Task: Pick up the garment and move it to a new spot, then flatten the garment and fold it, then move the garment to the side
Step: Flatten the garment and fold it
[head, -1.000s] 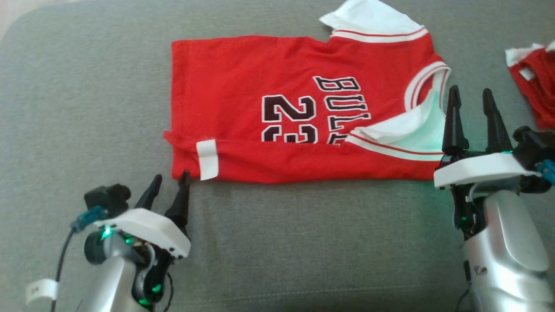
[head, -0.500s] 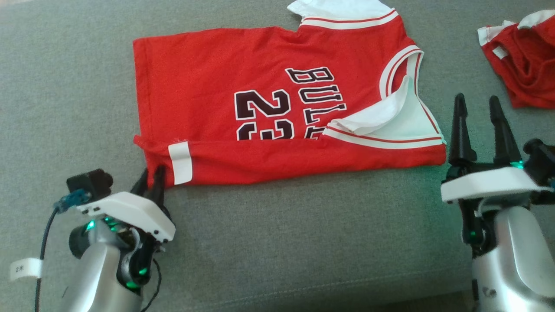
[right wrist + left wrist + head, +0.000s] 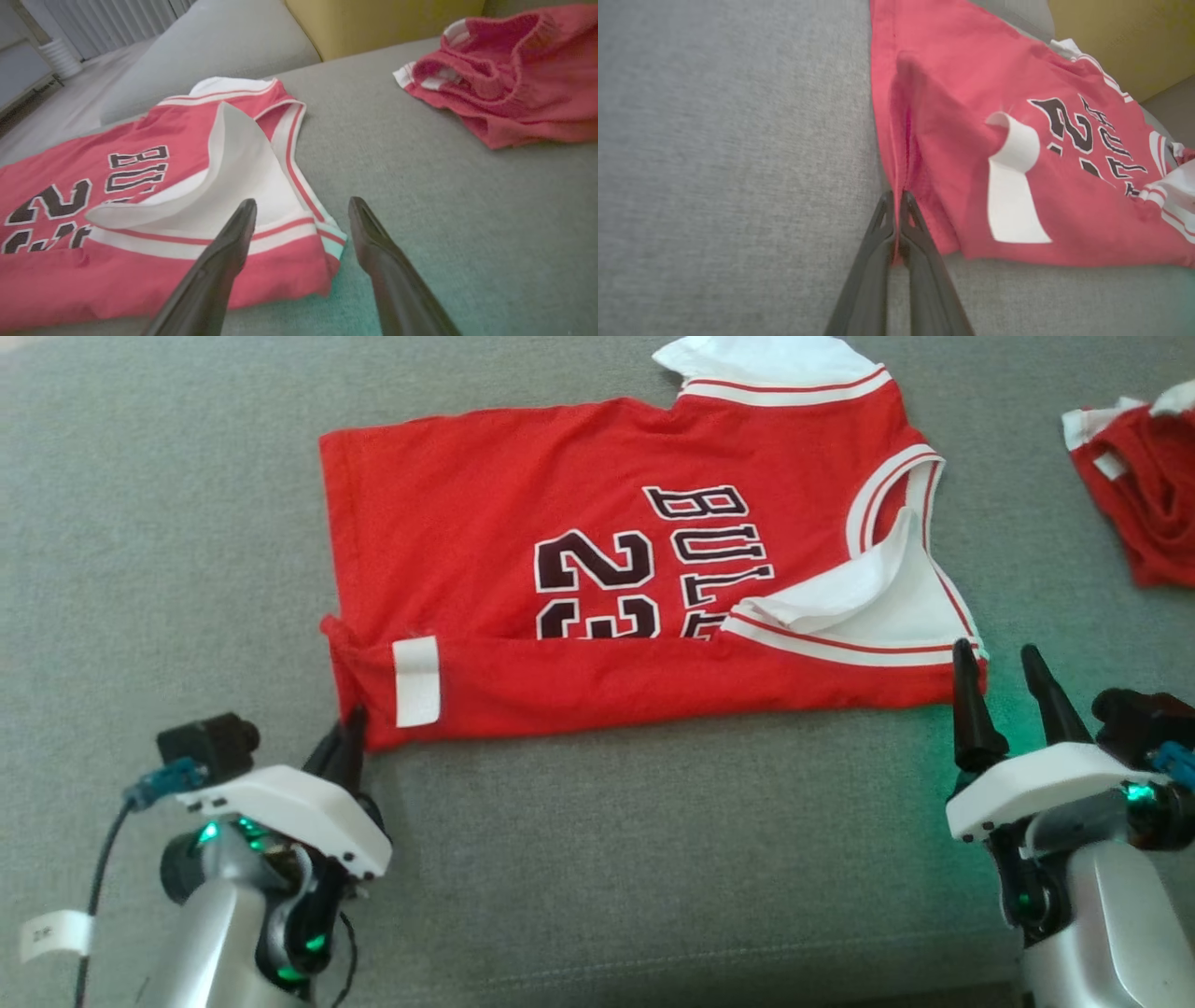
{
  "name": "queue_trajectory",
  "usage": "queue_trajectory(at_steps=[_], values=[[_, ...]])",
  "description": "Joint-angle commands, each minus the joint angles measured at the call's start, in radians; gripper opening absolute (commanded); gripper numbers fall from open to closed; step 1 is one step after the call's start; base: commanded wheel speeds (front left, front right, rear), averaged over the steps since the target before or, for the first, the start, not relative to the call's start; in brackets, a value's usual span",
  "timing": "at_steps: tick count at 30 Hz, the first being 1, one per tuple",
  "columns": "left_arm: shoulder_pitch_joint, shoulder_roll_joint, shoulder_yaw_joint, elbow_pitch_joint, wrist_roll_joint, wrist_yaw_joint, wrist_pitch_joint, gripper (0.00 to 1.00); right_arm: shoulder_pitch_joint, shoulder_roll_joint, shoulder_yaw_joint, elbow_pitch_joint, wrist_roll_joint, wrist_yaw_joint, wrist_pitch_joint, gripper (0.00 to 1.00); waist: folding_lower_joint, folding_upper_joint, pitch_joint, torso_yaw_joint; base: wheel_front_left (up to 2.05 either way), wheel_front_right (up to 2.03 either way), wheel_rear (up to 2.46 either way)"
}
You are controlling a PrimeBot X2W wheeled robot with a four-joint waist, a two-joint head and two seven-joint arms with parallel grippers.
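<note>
**Left gripper clamped on jersey corner; right gripper open at the shoulder corner**

You have the red sleeveless basketball jersey [image 3: 485, 523], white-trimmed with black "BULLS 23" lettering, lying spread on the grey upholstered seat [image 3: 653, 859]. Its hem points to the robot's left and its shoulders to the right. The long edge nearest the robot is folded over onto the front and covers the lower part of the lettering. A white inner flap is turned up by the near armhole. A white label [image 3: 416, 681] sits on the folded band near the hem.

Your left gripper [image 3: 350, 733] is closed tight on the jersey's near hem corner. The left wrist view shows red cloth pinched between the two fingers [image 3: 873, 261], with the cloth drawn into a ridge just ahead of them.

Your right gripper [image 3: 994, 658] stands wide open and holds nothing. It sits at the near shoulder corner. In the right wrist view one finger lies over the jersey's trim and the other over bare seat. Whether the tips touch the fabric cannot be told.

A second red garment [image 3: 1139, 513], crumpled, lies well apart to the right. A yellow cushion [image 3: 373, 23] stands behind the seat.
</note>
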Motion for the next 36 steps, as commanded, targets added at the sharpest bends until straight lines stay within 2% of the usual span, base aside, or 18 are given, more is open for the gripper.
queue_trajectory(at_steps=[1,8,15,16,17,18,19,28,36], values=[[-0.014,0.029,0.047,-0.046,-0.007,0.014,-0.014,0.00,-0.011,-0.005,0.010,-0.021,-0.006,0.007,0.014,1.00,0.0000,0.0000,0.000,0.007,0.00,0.00,0.00],[-0.005,0.038,0.064,-0.065,-0.015,0.024,-0.028,0.00,-0.052,-0.005,-0.003,0.055,-0.026,0.007,0.100,1.00,0.0000,0.0000,0.007,0.022,0.00,0.00,0.00],[-0.015,0.023,0.052,-0.047,-0.015,0.018,-0.053,0.00,-0.123,-0.005,-0.003,0.145,-0.035,0.007,0.169,1.00,0.0000,0.0000,0.007,0.034,0.00,0.00,0.00],[-0.017,0.020,0.048,-0.042,-0.014,0.016,-0.057,0.00,-0.131,-0.005,-0.001,0.159,-0.035,0.007,0.179,0.96,0.0000,0.0000,0.004,0.036,0.00,0.00,0.00],[-0.023,0.015,0.041,-0.032,-0.013,0.011,-0.064,0.00,-0.142,-0.005,0.008,0.183,-0.028,0.007,0.201,0.39,0.0000,0.0000,-0.002,0.040,0.00,0.00,0.00],[-0.027,0.012,0.038,-0.028,-0.013,0.008,-0.068,0.00,-0.147,-0.005,0.012,0.191,-0.021,0.007,0.208,0.22,0.0000,0.0000,-0.006,0.041,0.00,0.00,0.00],[-0.031,0.011,0.035,-0.025,-0.013,0.006,-0.071,0.00,-0.153,-0.005,0.014,0.194,-0.018,0.007,0.210,0.00,0.0000,0.0000,-0.010,0.042,0.00,0.00,0.00],[-0.055,0.036,0.035,-0.037,-0.003,-0.006,-0.089,0.00,-0.182,-0.011,-0.001,0.131,-0.010,0.007,0.239,0.00,0.0000,0.0000,-0.054,0.042,0.00,0.00,0.00],[0.029,0.073,0.024,-0.149,0.000,-0.004,-0.059,0.00,-0.092,-0.049,-0.013,-0.052,0.039,0.007,0.342,0.00,0.0000,0.0000,-0.095,0.050,0.00,0.00,0.00]])
